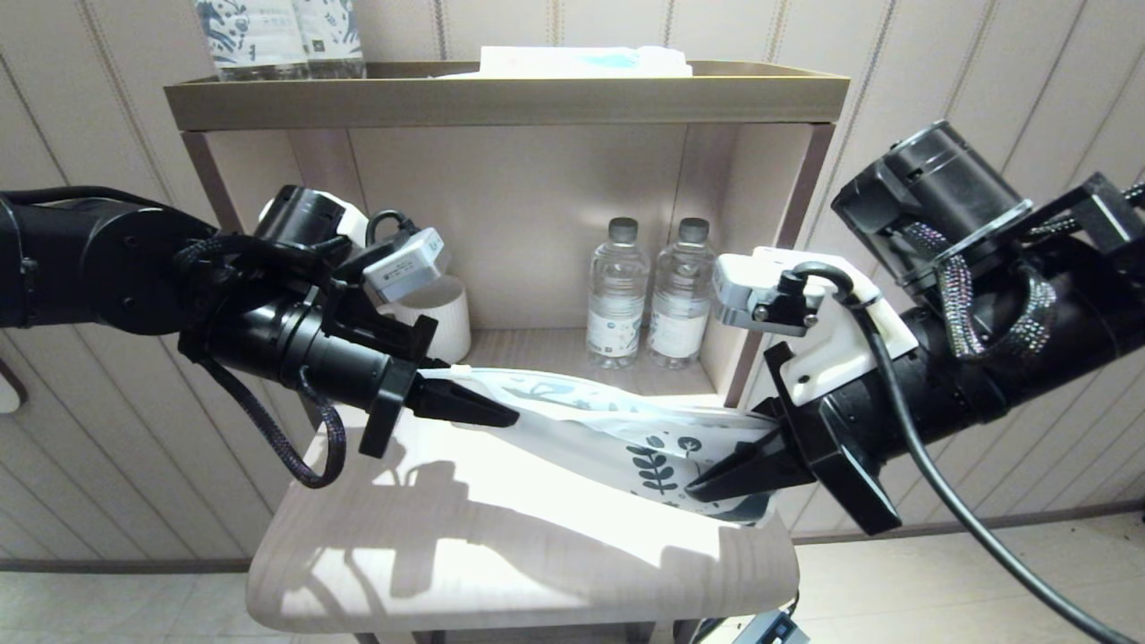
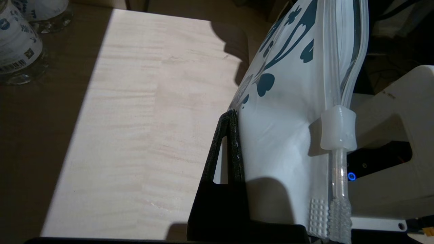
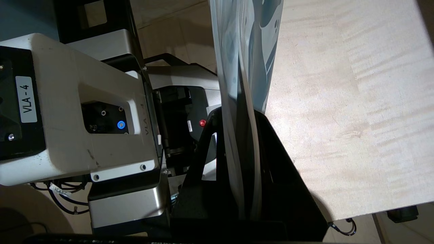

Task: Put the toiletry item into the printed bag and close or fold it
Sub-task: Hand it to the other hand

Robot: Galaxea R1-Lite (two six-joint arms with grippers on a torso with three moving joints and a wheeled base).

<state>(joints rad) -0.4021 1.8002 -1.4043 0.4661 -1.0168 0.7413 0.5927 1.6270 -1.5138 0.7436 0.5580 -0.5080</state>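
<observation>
left end effector [image 1: 501, 416]: we have its black fingers pinched shut on one end of the flat white translucent plastic pouch with the blue-teal leaf print [image 1: 617, 429] — the plain end, where the white zipper slider [image 2: 338, 127] sits.
right end effector [image 1: 702, 487]: closed on the printed end of the same pouch, fingers clamped with the film between them, as the right wrist view shows.
pouch position: it hangs stretched between our two end effectors, just above the pale wooden counter [image 1: 501, 555], sagging a little toward the right.
toiletry item: we cannot make out the slim pale toothbrush with certainty; a clear ribbed strip [image 2: 335, 210] runs along the zip edge beside the left fingers, but that looks like part of the closure — the brush may be inside and hidden by the film.
risk, tension: if we pull the ends further apart, the thin plastic could slip from one grip or tear at the seal.
risk, dropping: if either grip loosens, that end would swing down and anything inside could slide out of a mouth not fully closed.
risk, slider: it sits close to the left fingers, so we judge the closure hard to finish without regrasping.
risk, surroundings: two clear water bottles [image 1: 646, 295] stand on the shelf behind, and a wide swing could knock them.
</observation>
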